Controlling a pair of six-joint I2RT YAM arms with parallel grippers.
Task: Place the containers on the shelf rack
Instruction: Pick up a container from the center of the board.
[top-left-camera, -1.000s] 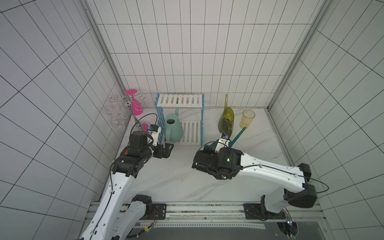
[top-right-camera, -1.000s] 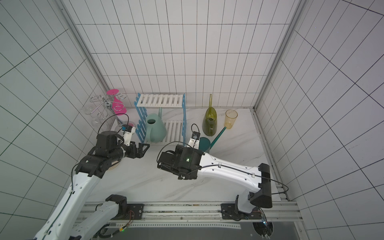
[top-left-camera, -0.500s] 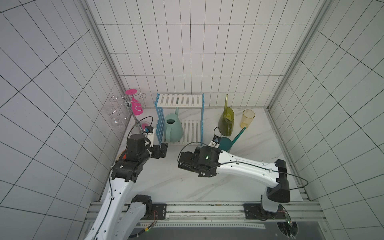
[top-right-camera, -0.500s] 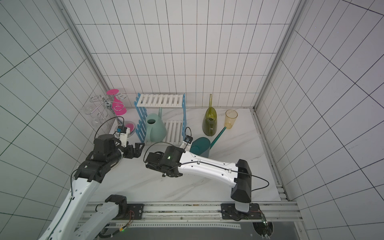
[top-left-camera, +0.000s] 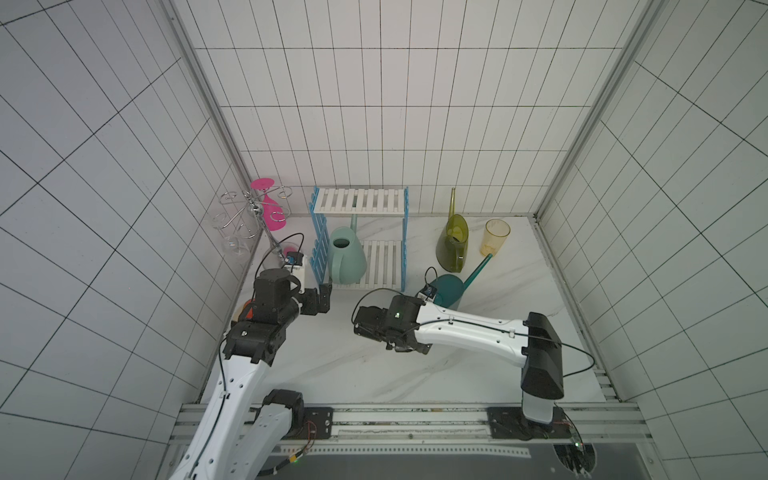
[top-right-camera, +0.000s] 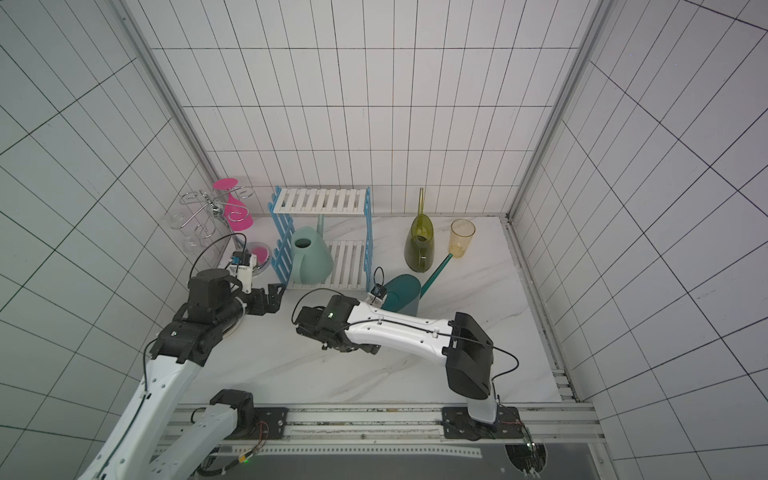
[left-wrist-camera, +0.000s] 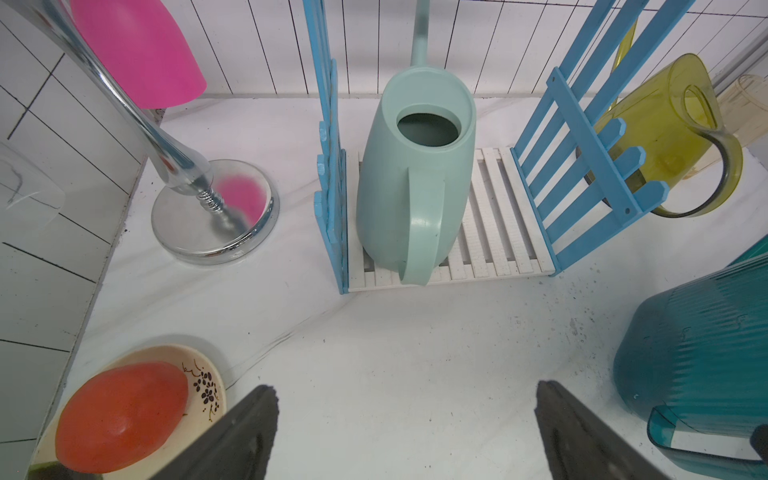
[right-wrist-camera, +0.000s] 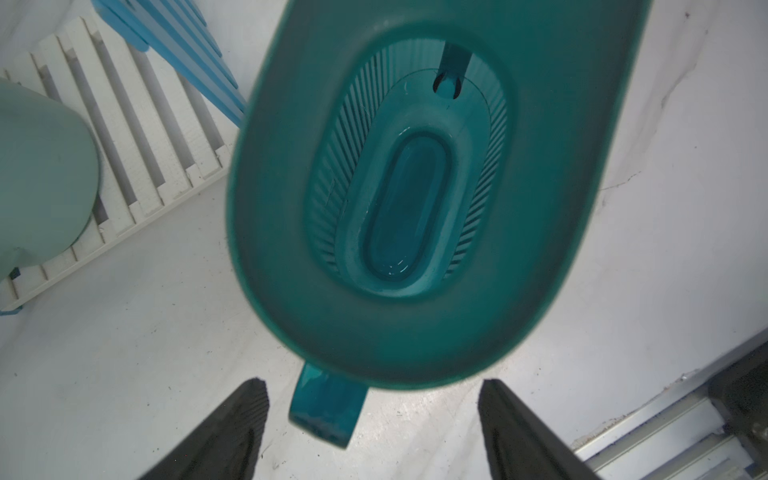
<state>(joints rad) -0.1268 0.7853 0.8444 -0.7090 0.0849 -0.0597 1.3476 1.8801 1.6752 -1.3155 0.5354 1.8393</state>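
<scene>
Working view from my remote station. The shelf rack stands at the rear of the table, its white slats framed by light blue side pieces.

(a) The pale mint watering can stands upright on the rack's lower shelf, against the left side frame, with its handle facing the arms and its spout rising toward the back wall.

(b) The dark teal watering can stands upright on the table, just outside the front corner of the rack's right side frame. Its spout slants toward the yellow cup.

(c) The olive-green watering can stands on the table behind the teal one, just beside the yellow cup.

(d) The right end effector hangs over the teal can. In the right wrist view I see its jaws spread on either side of the can's handle, with a gap on each side and no grip.

(e) The left end effector is spread wide over bare table in front of the rack and holds nothing.

(f) At the left stand a chrome stand carrying a pink glass, and a patterned bowl holding a red-orange fruit.
</scene>
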